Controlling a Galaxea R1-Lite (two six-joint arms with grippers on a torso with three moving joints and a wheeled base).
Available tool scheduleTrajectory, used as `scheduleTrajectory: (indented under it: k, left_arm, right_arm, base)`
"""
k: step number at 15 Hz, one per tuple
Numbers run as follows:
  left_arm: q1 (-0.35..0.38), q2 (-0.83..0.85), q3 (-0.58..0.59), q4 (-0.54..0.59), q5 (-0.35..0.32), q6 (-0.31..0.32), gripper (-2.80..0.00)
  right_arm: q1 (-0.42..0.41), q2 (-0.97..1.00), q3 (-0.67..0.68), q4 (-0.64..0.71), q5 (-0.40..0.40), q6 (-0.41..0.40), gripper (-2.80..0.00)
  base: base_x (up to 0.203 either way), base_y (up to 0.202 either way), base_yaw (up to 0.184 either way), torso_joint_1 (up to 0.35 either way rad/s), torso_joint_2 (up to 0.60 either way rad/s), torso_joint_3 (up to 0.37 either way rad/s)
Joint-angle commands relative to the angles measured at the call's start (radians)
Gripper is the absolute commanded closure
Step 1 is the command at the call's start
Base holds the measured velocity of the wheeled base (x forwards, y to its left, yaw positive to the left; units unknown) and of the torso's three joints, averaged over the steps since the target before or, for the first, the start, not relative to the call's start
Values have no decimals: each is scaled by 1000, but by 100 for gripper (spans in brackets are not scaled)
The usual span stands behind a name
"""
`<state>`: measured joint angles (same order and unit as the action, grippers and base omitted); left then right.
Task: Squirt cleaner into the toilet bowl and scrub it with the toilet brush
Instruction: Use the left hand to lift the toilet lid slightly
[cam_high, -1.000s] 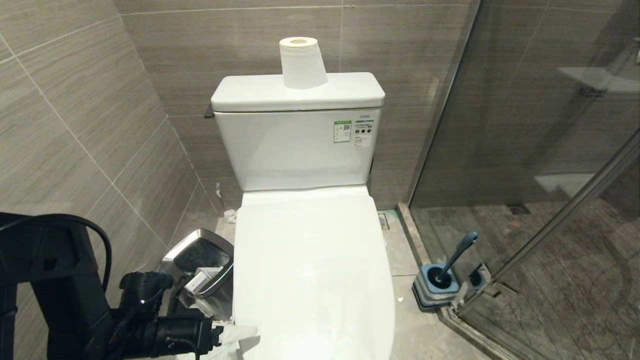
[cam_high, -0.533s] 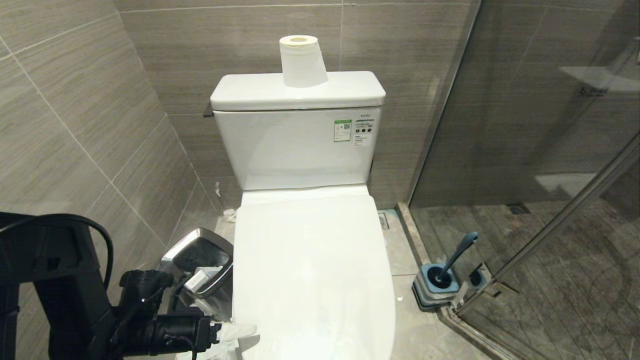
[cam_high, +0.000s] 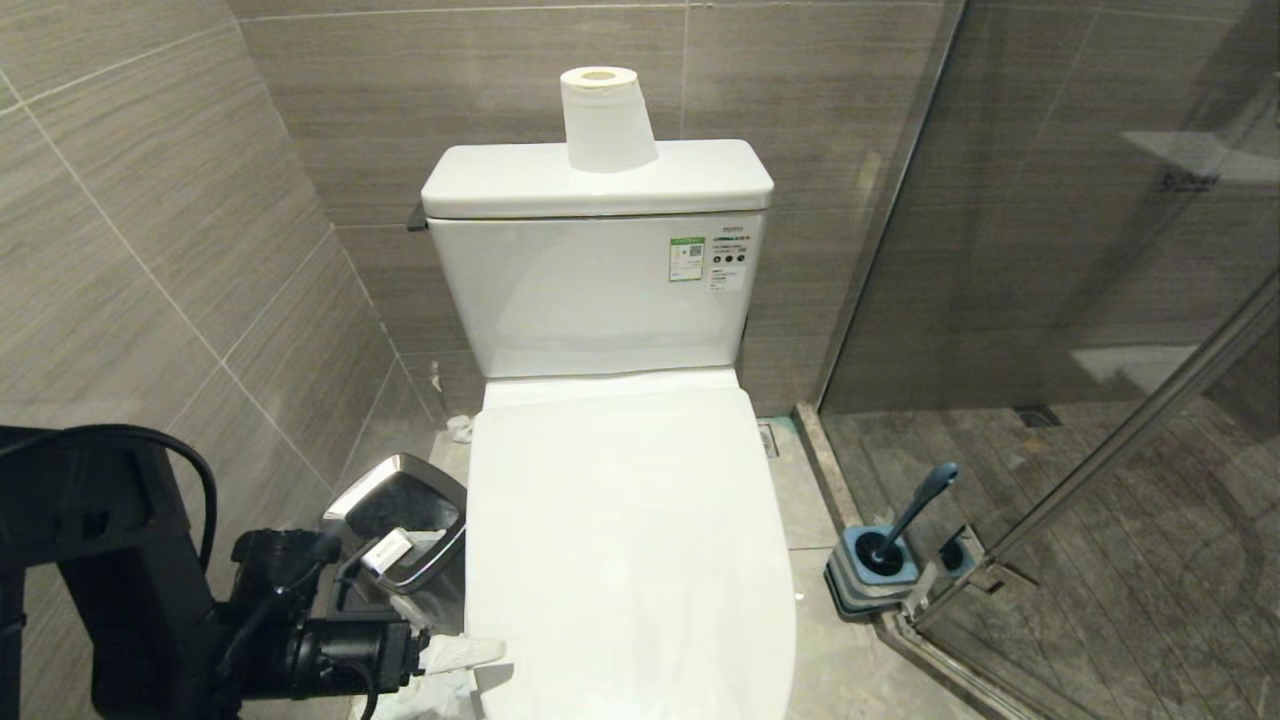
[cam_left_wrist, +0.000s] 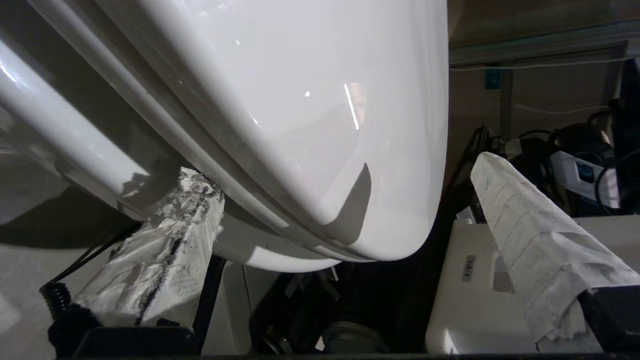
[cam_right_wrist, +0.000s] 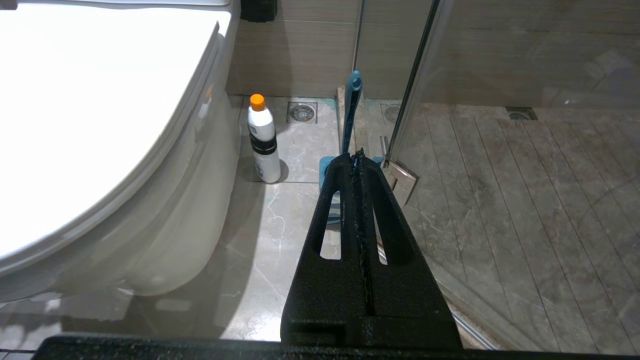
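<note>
toilet bowl (cam_high: 630, 560): centre of head view, lid down, bowl itself hidden under lid.
lid edge: front-left rim of lid sits between paper-wrapped fingers (cam_left_wrist: 165, 250) in left wrist view, one finger low beside seat rim, other off past lid front.
left gripper (cam_high: 450, 665): lower left of head view, at lid's front-left corner, jaws wide apart, nothing clamped.
key relation: lid long axis runs front to back; left arm nearer, judged set to lift lid.
cleaner (cam_right_wrist: 263, 140): bottle upright on floor, right side of bowl.
toilet brush (cam_high: 915, 515): in holder (cam_high: 872, 580), right of bowl, handle tilted.
right gripper (cam_right_wrist: 357, 157): jaws together, empty, parked.
</note>
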<state>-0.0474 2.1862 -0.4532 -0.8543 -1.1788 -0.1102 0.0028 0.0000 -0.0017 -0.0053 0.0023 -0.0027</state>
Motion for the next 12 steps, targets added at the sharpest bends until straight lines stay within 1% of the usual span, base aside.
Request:
scheduleTrajectory:
  k: [1, 7, 10, 11, 12]
  left_arm:
    - [4, -33, 0, -15, -29, -11, -280]
    - [11, -107, 19, -11, -39, -38, -280]
    - [-2, -136, 51, -14, -42, -37, -280]
    - [-3, -147, 55, -12, -60, -38, -280]
    - [-2, -158, 61, -11, -92, -39, -280]
  right_arm:
    - [0, 2, 0, -1, 1, 0, 0]
    - [0, 2, 0, 0, 1, 0, 0]
    - [0, 2, 0, -1, -1, 0, 0]
    - [0, 2, 0, -1, 1, 0, 0]
    - [0, 2, 0, -1, 1, 0, 0]
  base:
    - [0, 0, 0, 0, 0, 0]
    - [0, 0, 0, 0, 0, 0]
    - [0, 0, 0, 0, 0, 0]
    - [0, 0, 0, 0, 0, 0]
    - [0, 0, 0, 0, 0, 0]
